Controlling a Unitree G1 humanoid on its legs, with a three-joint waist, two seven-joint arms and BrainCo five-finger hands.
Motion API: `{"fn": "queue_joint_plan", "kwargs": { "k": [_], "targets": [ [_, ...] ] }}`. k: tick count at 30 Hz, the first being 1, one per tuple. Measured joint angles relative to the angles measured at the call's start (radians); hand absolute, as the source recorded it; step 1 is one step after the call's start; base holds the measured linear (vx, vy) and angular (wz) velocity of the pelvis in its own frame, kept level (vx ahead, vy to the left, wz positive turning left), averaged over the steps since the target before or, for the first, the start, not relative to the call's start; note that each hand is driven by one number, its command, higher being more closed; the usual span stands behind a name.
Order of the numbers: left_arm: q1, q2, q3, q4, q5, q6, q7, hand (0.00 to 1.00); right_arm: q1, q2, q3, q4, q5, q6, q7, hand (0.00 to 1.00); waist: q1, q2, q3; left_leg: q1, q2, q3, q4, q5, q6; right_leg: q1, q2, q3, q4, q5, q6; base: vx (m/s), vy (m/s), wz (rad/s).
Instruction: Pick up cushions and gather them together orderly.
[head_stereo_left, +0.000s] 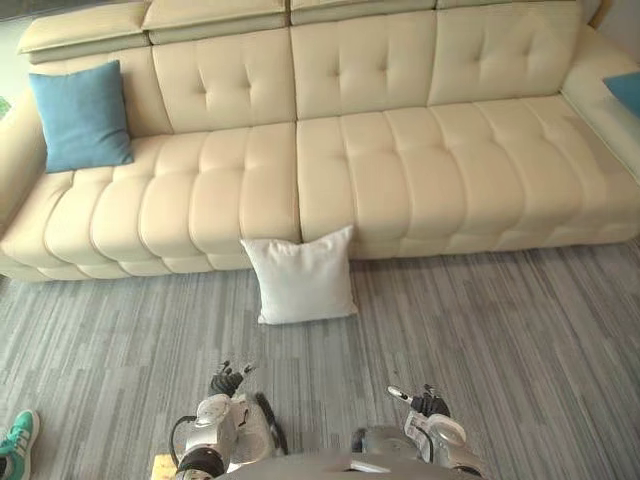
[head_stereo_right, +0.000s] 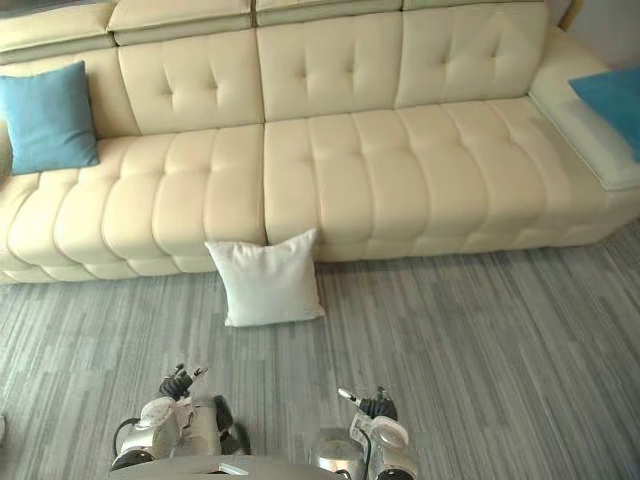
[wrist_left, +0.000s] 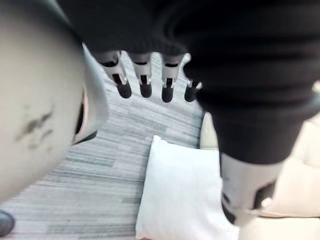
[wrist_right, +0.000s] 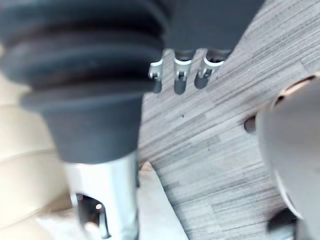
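A white cushion stands on the floor, leaning against the front of the cream sofa near its middle. On the sofa's left end a blue cushion rests against the backrest. Another blue cushion lies on the sofa's right end. My left hand and right hand hang low over the carpet, well short of the white cushion. In the wrist views both are open and hold nothing: the left fingers and right fingers are straight, with the white cushion beyond them.
Grey striped carpet covers the floor between me and the sofa. A person's teal shoe shows at the lower left edge.
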Motion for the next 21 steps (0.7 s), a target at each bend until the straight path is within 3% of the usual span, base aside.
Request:
{"fn": "queue_joint_plan", "kwargs": {
  "k": [1, 2, 3, 4, 6, 9, 11, 13, 15, 17, 19, 20, 21],
  "targets": [
    [0.001, 0.0, 0.0, 0.002, 0.001, 0.0, 0.0, 0.0, 0.005, 0.0, -0.001, 0.001, -0.001, 0.0, 0.0, 0.0, 0.002, 0.001, -0.003, 0.011, -0.022, -0.011, -0.097, 0.042, 0.001, 0.013, -0.009, 0.003, -0.002, -0.007, 0.012, 0.51, 0.297, -0.21],
    [0.006, 0.0, 0.002, 0.008, 0.001, 0.0, 0.001, 0.0, 0.013, -0.003, 0.002, 0.003, -0.006, 0.0, 0.0, 0.0, 0.01, 0.006, -0.016, 0.014, -0.051, -0.046, -0.224, 0.176, 0.006, 0.032, -0.011, 0.023, -0.004, -0.025, 0.043, 0.58, 0.365, -0.32],
    [0.005, 0.016, 0.011, 0.014, 0.001, 0.001, 0.002, 0.0, 0.008, 0.01, 0.009, 0.035, -0.01, 0.004, 0.001, 0.0, 0.015, -0.033, -0.048, 0.032, -0.095, -0.046, -0.227, 0.213, 0.05, 0.048, -0.055, 0.058, -0.017, -0.021, 0.062, 0.57, 0.364, -0.28],
    [0.007, 0.031, 0.014, 0.026, 0.001, 0.002, 0.004, 0.0, 0.005, 0.024, 0.013, 0.045, -0.011, 0.008, 0.002, 0.0, 0.012, -0.061, -0.067, 0.033, -0.112, -0.035, -0.22, 0.192, 0.068, 0.044, -0.07, 0.078, -0.024, 0.02, 0.051, 0.47, 0.292, -0.18],
    [0.01, 0.055, 0.023, 0.041, 0.001, 0.006, 0.003, 0.0, 0.004, 0.048, 0.012, 0.059, -0.011, 0.009, 0.002, 0.0, 0.018, -0.092, -0.09, 0.038, -0.12, -0.023, -0.179, 0.139, 0.098, 0.043, -0.084, 0.117, -0.016, 0.093, 0.055, 0.35, 0.231, -0.07],
    [0.01, 0.07, 0.02, 0.061, 0.011, 0.014, 0.002, 0.0, -0.001, 0.054, 0.008, 0.072, -0.017, 0.011, 0.003, 0.0, 0.023, -0.103, -0.099, 0.099, -0.15, -0.014, -0.191, 0.086, 0.102, 0.018, -0.108, 0.169, 0.098, 0.17, 0.078, 0.41, 0.269, -0.08],
    [0.019, 0.084, -0.008, 0.09, 0.016, 0.022, 0.003, 0.0, -0.006, 0.046, 0.005, 0.072, -0.023, 0.008, 0.005, 0.0, 0.006, -0.09, -0.096, 0.181, -0.173, 0.002, -0.23, 0.055, 0.106, -0.1, -0.133, 0.242, 0.388, 0.24, 0.112, 0.23, 0.159, -0.06],
    [0.033, 0.103, -0.028, 0.105, 0.016, 0.026, 0.005, 0.0, -0.017, 0.044, 0.011, 0.07, -0.032, 0.006, 0.005, 0.0, 0.003, -0.085, -0.093, 0.26, -0.18, 0.029, -0.265, 0.036, 0.106, -0.219, -0.137, 0.23, 0.591, 0.224, 0.104, 0.22, 0.113, -0.26],
    [0.05, 0.105, -0.029, 0.107, 0.016, 0.028, 0.007, 0.0, -0.017, 0.037, 0.021, 0.067, -0.037, -0.001, 0.005, 0.0, 0.0, -0.079, -0.092, 0.321, -0.183, 0.038, -0.302, 0.026, 0.102, -0.285, -0.136, 0.172, 0.663, 0.138, 0.071, 0.13, 0.021, -0.29],
    [0.06, 0.104, -0.029, 0.109, 0.016, 0.028, 0.008, 0.0, -0.015, 0.03, 0.025, 0.069, -0.044, -0.005, 0.005, 0.0, -0.01, -0.075, -0.094, 0.358, -0.182, 0.032, -0.329, 0.016, 0.093, -0.335, -0.106, 0.125, 0.624, 0.059, 0.058, 0.09, -0.082, -0.01],
    [0.06, 0.103, -0.024, 0.12, 0.016, 0.028, 0.009, 0.0, -0.012, 0.024, 0.025, 0.072, -0.046, -0.004, 0.005, 0.0, -0.018, -0.072, -0.095, 0.364, -0.178, 0.013, -0.335, 0.007, 0.078, -0.35, -0.069, 0.089, 0.462, 0.033, 0.044, 0.09, -0.164, 0.29],
    [0.059, 0.099, -0.005, 0.124, 0.016, 0.028, 0.009, 0.0, -0.003, 0.019, 0.023, 0.072, -0.041, -0.003, 0.004, 0.0, -0.019, -0.074, -0.097, 0.364, -0.181, -0.002, -0.343, 0.011, 0.062, -0.344, -0.045, 0.078, 0.294, 0.051, 0.033, 0.15, -0.208, 0.37],
    [0.059, 0.101, 0.016, 0.123, 0.016, 0.028, 0.009, 0.0, 0.017, 0.019, 0.023, 0.075, -0.037, -0.004, 0.004, 0.0, -0.02, -0.097, -0.109, 0.364, -0.201, -0.017, -0.351, 0.015, 0.04, -0.324, -0.034, 0.09, 0.14, 0.135, 0.011, 0.16, -0.214, 0.37]
  ]
}}
